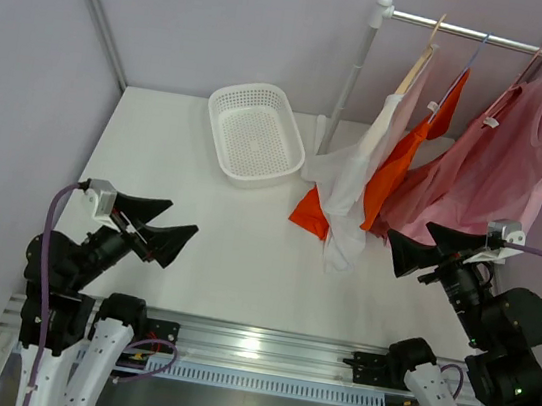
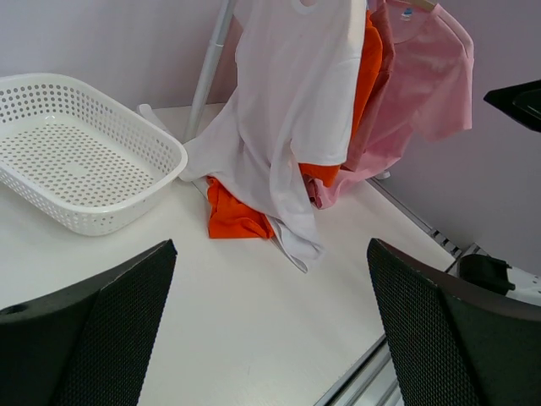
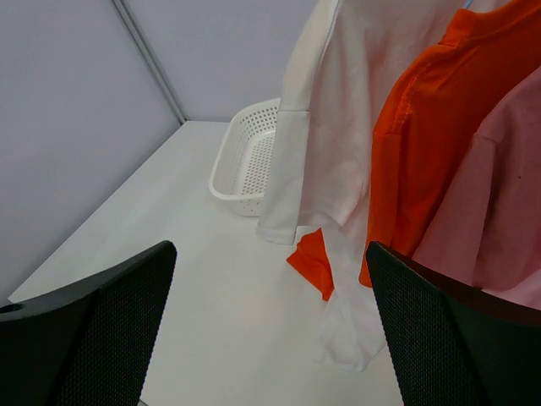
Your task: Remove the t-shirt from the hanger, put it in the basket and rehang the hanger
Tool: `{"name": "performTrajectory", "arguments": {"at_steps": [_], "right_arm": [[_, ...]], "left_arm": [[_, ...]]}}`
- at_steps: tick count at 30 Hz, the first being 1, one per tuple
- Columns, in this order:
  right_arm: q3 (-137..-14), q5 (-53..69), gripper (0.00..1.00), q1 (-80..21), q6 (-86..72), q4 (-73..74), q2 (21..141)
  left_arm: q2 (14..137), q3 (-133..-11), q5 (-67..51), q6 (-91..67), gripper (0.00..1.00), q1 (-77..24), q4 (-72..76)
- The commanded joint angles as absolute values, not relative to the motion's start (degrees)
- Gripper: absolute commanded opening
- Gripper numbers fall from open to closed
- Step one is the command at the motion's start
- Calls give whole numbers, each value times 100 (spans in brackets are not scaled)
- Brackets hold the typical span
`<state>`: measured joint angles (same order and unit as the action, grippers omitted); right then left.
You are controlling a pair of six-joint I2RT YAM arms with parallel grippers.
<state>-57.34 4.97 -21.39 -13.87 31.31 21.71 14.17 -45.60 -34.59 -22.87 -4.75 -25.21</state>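
Four t-shirts hang from hangers on a metal rail at the back right. From left to right they are a white t-shirt, an orange t-shirt and two pink t-shirts. Their hems trail onto the table. The white one hangs on a wooden hanger. My left gripper is open above the near left of the table, far from the shirts. My right gripper is open just in front of the hems, touching nothing. The right wrist view shows the white t-shirt and orange t-shirt close ahead.
A white perforated basket sits at the back middle of the table, left of the rail's upright pole. Grey walls close in the left, back and right. An aluminium rail runs along the near edge by the arm bases.
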Motion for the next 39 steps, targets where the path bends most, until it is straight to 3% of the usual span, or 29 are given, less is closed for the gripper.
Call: {"name": "performTrajectory", "arguments": {"at_steps": [1,9,18,24,29,31,35,39], "right_arm": [[-5704,422,100,-2171,-1432,3006,2153],[-5449,152,100,-2171,-1652,2847,1863],[-5844,-491,99,-2171,-1758,2637,3399],[-7362,-1711,99,-2180,-1319,2601,5201],[-9460,-3285,98,-2005,-976,2768,6973],[-10052,-3218,92,-1594,-1080,2935,7451],[-11334,-2208,90,-1004,-1379,3356,8401],[-12205,-2486,88,-923,-1371,3620,9445]], "left_arm": [[1371,-4825,-3340,-2233,100,-475,-2566],[1591,-5053,-3094,-2022,100,-475,-2874],[1600,-5273,-2988,-1828,99,-475,-2953],[1827,-5168,-3568,-1732,99,-475,-2935],[1837,-5107,-3551,-1784,99,-475,-3015],[1697,-5019,-3612,-1819,100,-475,-2962],[1573,-4896,-3621,-1802,99,-483,-2979],[1635,-4913,-3586,-1802,99,-483,-2953]]}}
